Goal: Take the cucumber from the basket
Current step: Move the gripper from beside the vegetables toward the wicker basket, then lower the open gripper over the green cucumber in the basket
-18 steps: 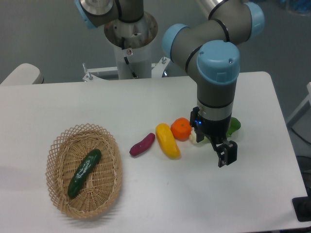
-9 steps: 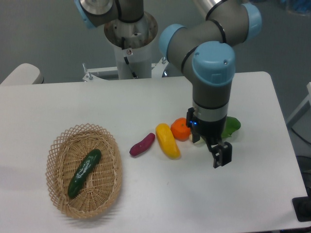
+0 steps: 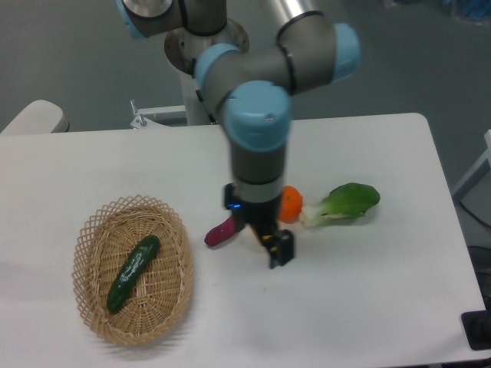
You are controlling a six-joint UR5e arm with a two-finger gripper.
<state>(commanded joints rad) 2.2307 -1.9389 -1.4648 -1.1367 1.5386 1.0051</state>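
Inside the wicker basket, at 8 o'clock from the gripper, the cucumber lies diagonally and well apart. Gripper holds nothing; its opening cannot be told. Cucumber looks stiff, light, glossy and likely slippery: grasp across its midsection.

cucumber: glossy, smooth | basket: woven wicker | table: matt
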